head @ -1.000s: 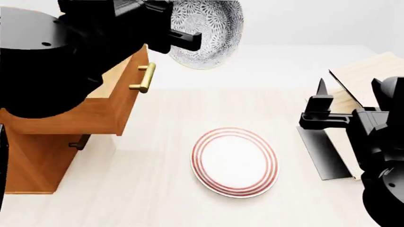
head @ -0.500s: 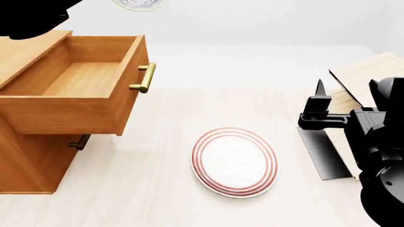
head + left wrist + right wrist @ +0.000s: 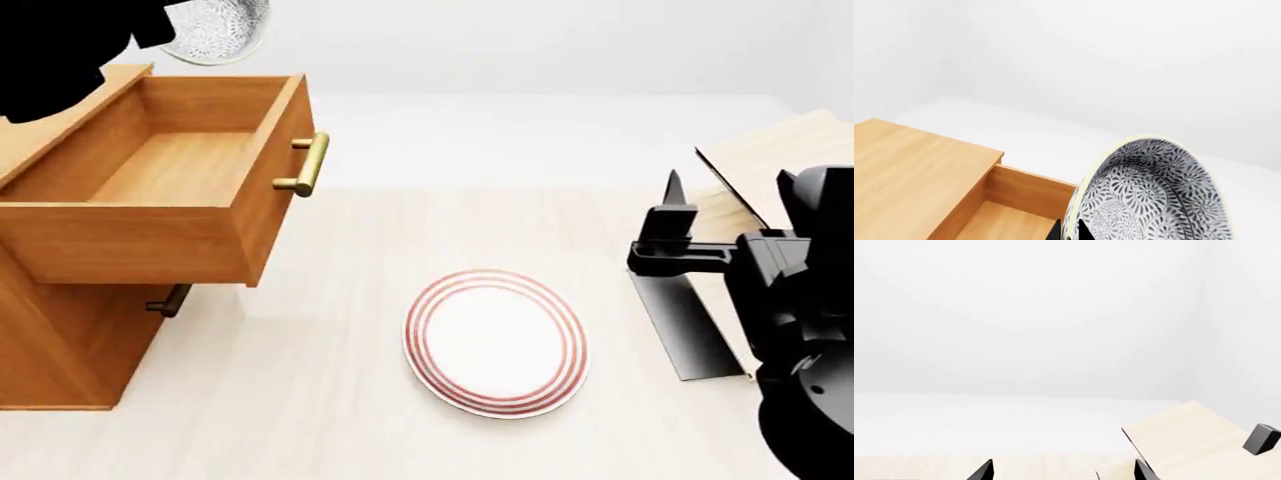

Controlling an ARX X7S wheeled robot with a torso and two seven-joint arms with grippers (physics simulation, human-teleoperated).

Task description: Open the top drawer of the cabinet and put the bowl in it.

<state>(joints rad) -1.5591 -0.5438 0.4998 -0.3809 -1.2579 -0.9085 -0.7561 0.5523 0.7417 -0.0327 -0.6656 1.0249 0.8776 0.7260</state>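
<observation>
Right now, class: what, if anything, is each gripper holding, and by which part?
The left gripper holds the bowl by its rim, tilted on edge above the open top drawer. The right gripper holds nothing.

The top drawer (image 3: 174,170) of the cabinet (image 3: 60,340) stands pulled open. The bowl (image 3: 214,30) hangs tilted above its far end, held by the left arm. A red-ringed plate (image 3: 497,342) lies on the tabletop (image 3: 334,400).

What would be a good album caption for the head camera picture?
Left gripper holds the patterned bowl above the open top drawer; a red-ringed plate lies on the table.
</observation>
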